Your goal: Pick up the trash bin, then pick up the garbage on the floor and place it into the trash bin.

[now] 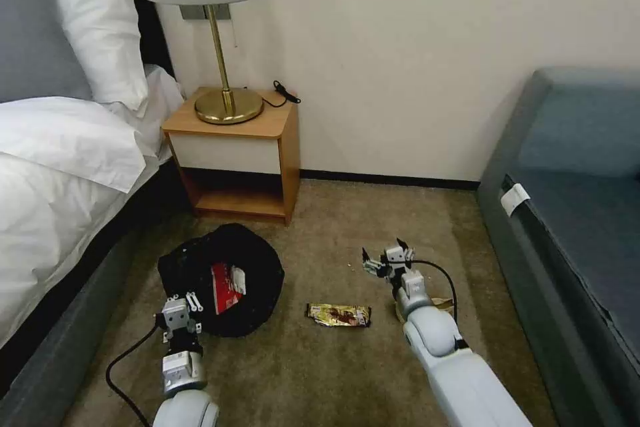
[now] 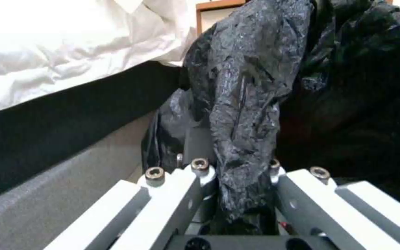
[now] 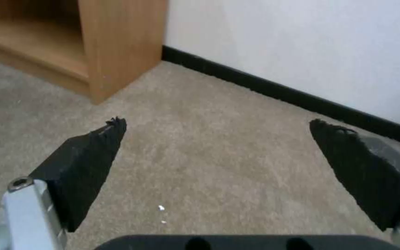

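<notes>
Head view: my left gripper grips the black-bagged rim of the trash bin, lower left, mouth up for loading; the red-white snack bag lies inside. The gold-brown candy wrapper lies centre, on the carpet.
Left wrist view: crinkled black liner pinched between my fingers.
Right wrist view: my right gripper gapes wide, empty, above carpet.

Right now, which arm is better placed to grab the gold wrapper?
Right. The right gripper hangs open just beyond the gold wrapper; the left gripper is shut on the trash bin.
</notes>
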Motion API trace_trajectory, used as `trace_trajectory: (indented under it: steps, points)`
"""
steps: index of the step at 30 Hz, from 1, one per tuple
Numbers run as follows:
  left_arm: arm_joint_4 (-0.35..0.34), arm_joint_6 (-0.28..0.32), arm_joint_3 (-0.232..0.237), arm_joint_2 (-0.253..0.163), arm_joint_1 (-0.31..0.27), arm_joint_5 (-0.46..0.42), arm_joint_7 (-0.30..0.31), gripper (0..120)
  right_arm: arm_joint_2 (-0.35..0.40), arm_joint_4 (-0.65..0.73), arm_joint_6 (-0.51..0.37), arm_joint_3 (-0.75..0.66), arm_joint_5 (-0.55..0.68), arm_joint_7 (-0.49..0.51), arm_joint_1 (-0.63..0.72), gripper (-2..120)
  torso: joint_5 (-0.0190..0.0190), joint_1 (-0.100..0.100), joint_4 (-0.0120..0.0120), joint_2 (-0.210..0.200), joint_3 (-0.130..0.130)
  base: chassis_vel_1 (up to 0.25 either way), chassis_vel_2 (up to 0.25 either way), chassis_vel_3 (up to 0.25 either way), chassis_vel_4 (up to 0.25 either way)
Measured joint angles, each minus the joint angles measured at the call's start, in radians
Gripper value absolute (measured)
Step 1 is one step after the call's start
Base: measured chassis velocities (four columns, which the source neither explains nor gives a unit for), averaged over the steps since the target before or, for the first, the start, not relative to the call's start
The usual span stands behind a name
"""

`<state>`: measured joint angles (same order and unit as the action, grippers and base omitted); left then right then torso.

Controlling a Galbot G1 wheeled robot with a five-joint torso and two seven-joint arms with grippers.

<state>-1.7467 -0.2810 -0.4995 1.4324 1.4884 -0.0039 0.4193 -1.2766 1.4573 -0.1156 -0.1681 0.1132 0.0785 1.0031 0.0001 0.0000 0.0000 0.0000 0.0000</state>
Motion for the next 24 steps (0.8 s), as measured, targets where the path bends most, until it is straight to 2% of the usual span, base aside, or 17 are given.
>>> trace_trajectory:
  steps: [7,9,14,24]
  points:
    - [-0.007,0.007,0.0,0.02,-0.009,0.017,-0.031,3,0.043,-0.067,0.009,0.119,0.018,-0.007,-0.128,100,-0.0002,0.0,-0.0001,0.0,0.0,0.0,0.0,0.0,0.0]
    - [0.005,0.002,-0.005,0.03,-0.016,0.03,-0.034,3,0.045,-0.094,0.008,0.18,0.024,-0.013,-0.195,100,0.0,0.0,0.0,0.0,0.0,0.0,0.0,0.0,0.0]
    - [0.045,-0.013,-0.013,0.035,-0.031,0.04,-0.035,3,0.039,-0.112,-0.006,0.262,0.025,-0.034,-0.261,100,-0.0003,0.0,0.0002,0.0,0.0,0.0,0.0,0.0,0.0]
    - [0.09,-0.021,-0.05,0.037,-0.049,0.037,-0.034,3,0.066,-0.093,-0.078,0.455,0.011,-0.208,-0.312,100,-0.0001,0.0,0.0001,0.0,0.0,0.0,0.0,0.0,0.0]
